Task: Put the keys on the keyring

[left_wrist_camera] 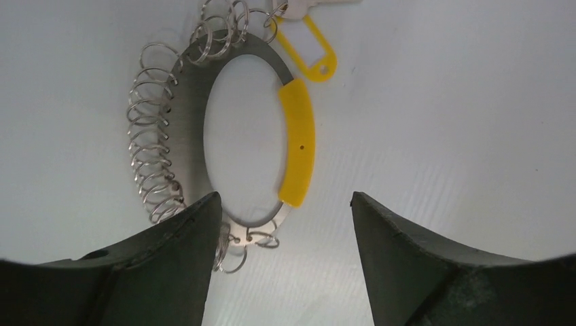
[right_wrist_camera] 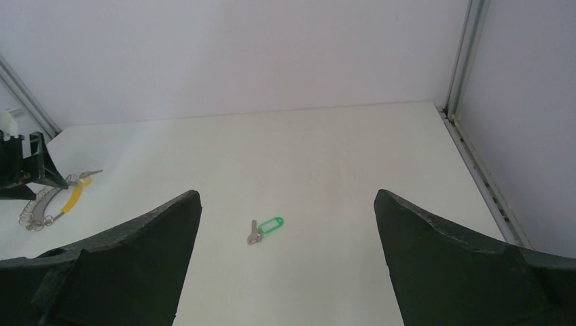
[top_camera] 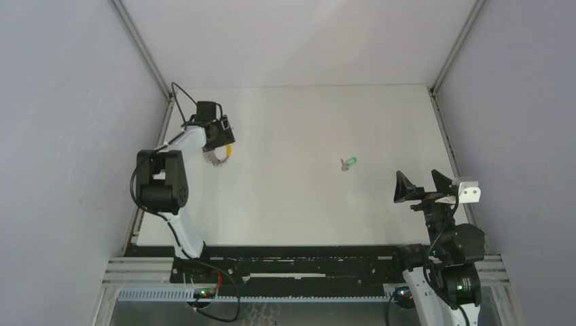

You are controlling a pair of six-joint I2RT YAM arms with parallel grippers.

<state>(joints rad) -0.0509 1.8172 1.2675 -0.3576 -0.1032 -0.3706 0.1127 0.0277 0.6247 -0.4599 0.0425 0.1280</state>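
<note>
Left end effector [left_wrist_camera: 285, 204] gapes above the keyring [left_wrist_camera: 190, 136]; right end effector [right_wrist_camera: 286, 197] gapes, green key [right_wrist_camera: 265, 229] apart.

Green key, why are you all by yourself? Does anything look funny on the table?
Nothing is broken or spilled. The green key lies alone on the table, far from the keyring, which lies under the open left gripper. The yellow key lies right beside that ring.

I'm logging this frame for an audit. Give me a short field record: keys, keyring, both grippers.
keyring: flat on table, far left
yellow key: at the keyring's far end; whether it is threaded on, cannot tell
green key: loose, right of centre
left gripper: open, over the keyring
right gripper: open, empty, near the right edge
</note>
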